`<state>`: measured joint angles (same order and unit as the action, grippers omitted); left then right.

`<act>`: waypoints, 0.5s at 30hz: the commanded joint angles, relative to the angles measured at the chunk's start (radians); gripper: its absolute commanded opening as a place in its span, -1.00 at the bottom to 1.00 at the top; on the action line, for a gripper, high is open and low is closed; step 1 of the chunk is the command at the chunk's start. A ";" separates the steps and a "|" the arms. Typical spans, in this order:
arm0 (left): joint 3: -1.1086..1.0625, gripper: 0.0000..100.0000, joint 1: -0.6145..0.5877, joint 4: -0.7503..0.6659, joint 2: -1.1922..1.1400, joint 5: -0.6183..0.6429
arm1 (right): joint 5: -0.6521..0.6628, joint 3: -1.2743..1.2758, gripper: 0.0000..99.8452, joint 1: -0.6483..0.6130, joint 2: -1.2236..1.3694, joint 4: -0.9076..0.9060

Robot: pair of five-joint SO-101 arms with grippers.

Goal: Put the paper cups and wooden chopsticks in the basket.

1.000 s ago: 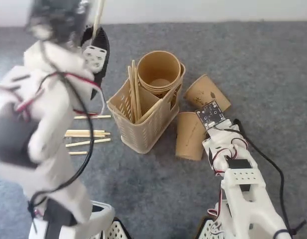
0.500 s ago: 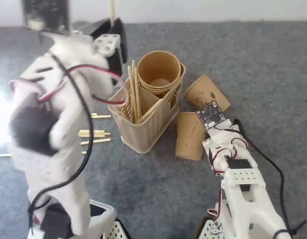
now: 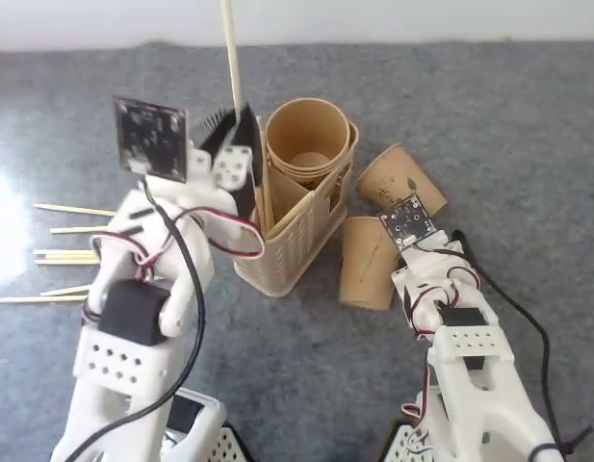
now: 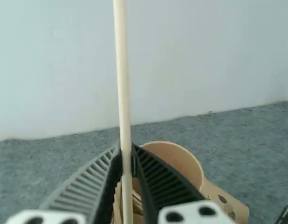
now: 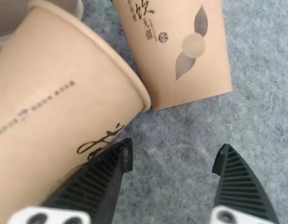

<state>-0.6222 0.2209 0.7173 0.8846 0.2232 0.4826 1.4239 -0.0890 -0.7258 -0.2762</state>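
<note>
- Counter [image 3: 528, 115]: grey.
- Basket [image 3: 277, 260] mid-counter, stacked cups [image 3: 308, 135] inside.
- 2 cups [image 3: 366, 262] lying just beside it.
- L hand [image 4: 126, 156] pinching upright stick [image 4: 120, 70] over basket.
- R hand [image 5: 174, 154] spread, by lying cups.
- Loose sticks [image 3: 56, 255] on counter, basket's L side.

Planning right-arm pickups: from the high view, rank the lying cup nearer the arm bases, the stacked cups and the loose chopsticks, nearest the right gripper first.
1. Lying cup: right beside the right gripper.
2. Stacked cups: in the basket, middle.
3. Loose chopsticks: far left side.
</note>
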 commanded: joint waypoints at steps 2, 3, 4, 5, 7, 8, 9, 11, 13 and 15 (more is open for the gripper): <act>-0.104 -0.98 0.009 -0.095 0.041 -0.008 | 0.014 -0.014 -0.42 -0.008 -0.022 0.019; -0.130 -0.98 0.011 -0.109 0.043 -0.008 | 0.014 -0.014 -0.42 -0.008 -0.022 0.019; -0.156 -0.97 0.011 -0.126 0.044 -0.008 | 0.014 -0.014 -0.42 -0.007 -0.022 0.019; -0.180 -0.92 0.011 -0.141 0.046 -0.008 | 0.014 -0.014 -0.42 -0.007 -0.022 0.019; -0.208 -0.77 0.008 -0.149 0.048 -0.006 | 0.014 -0.014 -0.42 -0.007 -0.022 0.019; -0.209 -0.68 0.006 -0.143 0.048 -0.006 | 0.014 -0.014 -0.42 -0.007 -0.022 0.019; -0.209 -0.61 0.005 -0.133 0.049 -0.006 | 0.014 -0.014 -0.42 -0.005 -0.022 0.019; -0.200 -0.53 0.003 -0.106 0.052 -0.006 | 0.014 -0.014 -0.42 -0.005 -0.022 0.019; -0.186 -0.53 0.003 -0.071 0.078 -0.006 | 0.014 -0.014 -0.42 -0.007 -0.022 0.019; -0.177 -0.53 0.003 -0.046 0.126 -0.008 | 0.014 -0.014 -0.42 -0.007 -0.022 0.019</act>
<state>-0.8401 0.2209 0.6268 0.9275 0.2232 0.4826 1.4239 -0.0890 -0.7258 -0.2762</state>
